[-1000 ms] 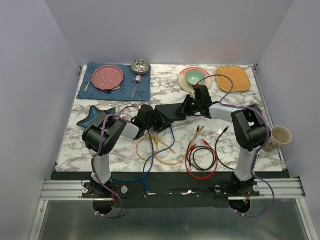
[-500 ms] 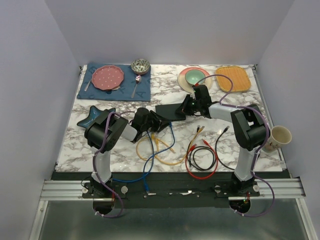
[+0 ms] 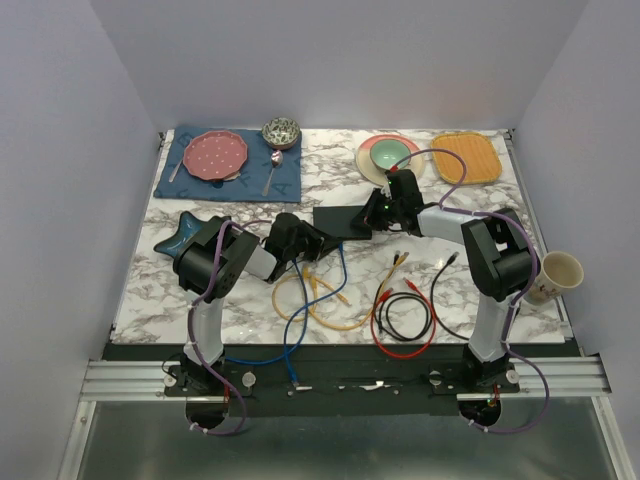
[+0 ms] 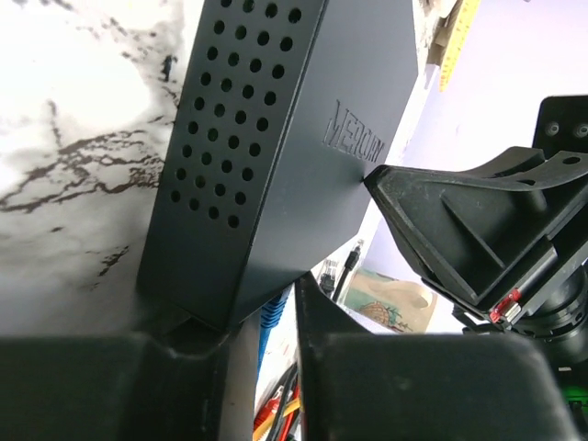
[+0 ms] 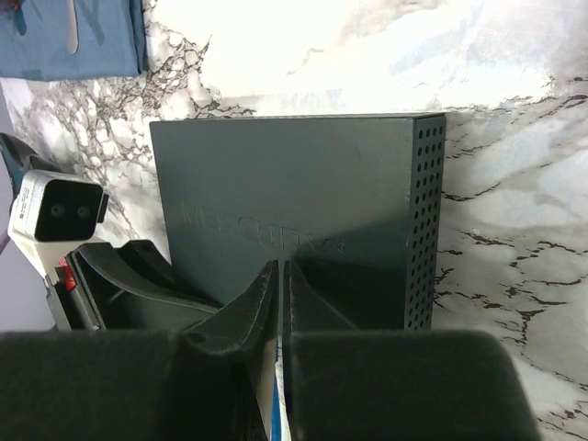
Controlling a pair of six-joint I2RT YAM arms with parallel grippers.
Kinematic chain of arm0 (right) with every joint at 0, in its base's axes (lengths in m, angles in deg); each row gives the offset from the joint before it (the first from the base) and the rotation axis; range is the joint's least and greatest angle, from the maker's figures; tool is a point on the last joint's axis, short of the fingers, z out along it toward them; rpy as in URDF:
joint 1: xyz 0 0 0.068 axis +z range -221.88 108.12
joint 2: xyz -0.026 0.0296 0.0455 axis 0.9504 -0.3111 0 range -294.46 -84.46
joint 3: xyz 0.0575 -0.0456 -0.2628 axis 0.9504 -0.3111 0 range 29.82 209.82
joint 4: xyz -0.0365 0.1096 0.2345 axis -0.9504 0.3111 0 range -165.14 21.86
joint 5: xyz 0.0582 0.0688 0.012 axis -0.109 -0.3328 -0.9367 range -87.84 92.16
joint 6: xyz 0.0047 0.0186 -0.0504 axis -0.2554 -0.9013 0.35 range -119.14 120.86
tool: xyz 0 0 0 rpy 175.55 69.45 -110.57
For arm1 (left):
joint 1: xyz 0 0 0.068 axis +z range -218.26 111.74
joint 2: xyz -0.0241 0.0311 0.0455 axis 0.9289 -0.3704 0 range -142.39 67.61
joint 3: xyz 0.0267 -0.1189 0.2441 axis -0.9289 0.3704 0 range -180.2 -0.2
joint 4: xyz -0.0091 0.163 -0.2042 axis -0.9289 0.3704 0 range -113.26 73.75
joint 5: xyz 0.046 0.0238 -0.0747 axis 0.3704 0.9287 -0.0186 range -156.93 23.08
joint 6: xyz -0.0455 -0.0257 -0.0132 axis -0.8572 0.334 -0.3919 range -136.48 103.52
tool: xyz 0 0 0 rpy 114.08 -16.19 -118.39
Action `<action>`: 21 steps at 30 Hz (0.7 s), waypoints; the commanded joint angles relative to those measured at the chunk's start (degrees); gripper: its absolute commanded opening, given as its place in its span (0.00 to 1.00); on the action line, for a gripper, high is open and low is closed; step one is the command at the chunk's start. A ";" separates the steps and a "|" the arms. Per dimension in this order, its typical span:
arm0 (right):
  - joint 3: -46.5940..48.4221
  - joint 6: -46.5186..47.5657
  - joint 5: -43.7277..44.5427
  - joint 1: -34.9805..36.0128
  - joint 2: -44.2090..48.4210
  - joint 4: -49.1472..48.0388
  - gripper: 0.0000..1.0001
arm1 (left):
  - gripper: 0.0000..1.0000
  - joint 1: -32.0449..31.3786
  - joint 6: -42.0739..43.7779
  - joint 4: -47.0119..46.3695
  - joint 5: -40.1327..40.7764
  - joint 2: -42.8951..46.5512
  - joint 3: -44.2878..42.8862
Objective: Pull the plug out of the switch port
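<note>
Switch [image 3: 343, 221] lay flat mid-surface [image 3: 150, 290]. Right fingers [image 5: 239, 312] nearly closed, tips on its top face. Left fingers [image 4: 395, 386] narrowly apart beside its end; blue cable [image 4: 271, 317] seen in gap, grip impossible to tell.

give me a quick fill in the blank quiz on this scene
The switch has the word ____ embossed on it. Its side wall is full of round ____. The pink plate lies on a ____ mat.
Missing: MERCURY; holes; blue.
</note>
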 commanded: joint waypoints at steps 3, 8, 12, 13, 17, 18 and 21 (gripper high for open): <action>-0.75 0.60 1.01 0.13 -2.80 3.17 0.14 | 0.15 0.56 0.74 5.57 3.04 -3.63 0.45; -3.55 0.51 0.84 0.22 -0.08 0.98 0.14 | 0.06 0.82 0.74 4.61 2.95 -3.63 1.06; -6.55 0.25 1.27 1.71 3.70 -0.26 0.14 | 0.02 1.00 0.39 4.16 2.52 -3.89 1.15; -7.07 0.25 1.27 2.50 4.23 -0.26 0.14 | 0.01 1.08 0.48 3.82 2.52 -3.98 1.24; -8.04 -0.10 0.57 3.56 3.80 -0.08 0.14 | 0.00 1.26 0.30 3.46 2.43 -3.89 1.41; -8.22 -0.10 0.57 3.73 3.62 0.00 0.14 | 0.00 1.26 0.30 3.46 2.43 -3.98 1.50; -8.57 -0.37 0.48 4.09 2.75 -0.08 0.14 | 0.00 1.26 0.39 3.46 2.17 -3.72 1.68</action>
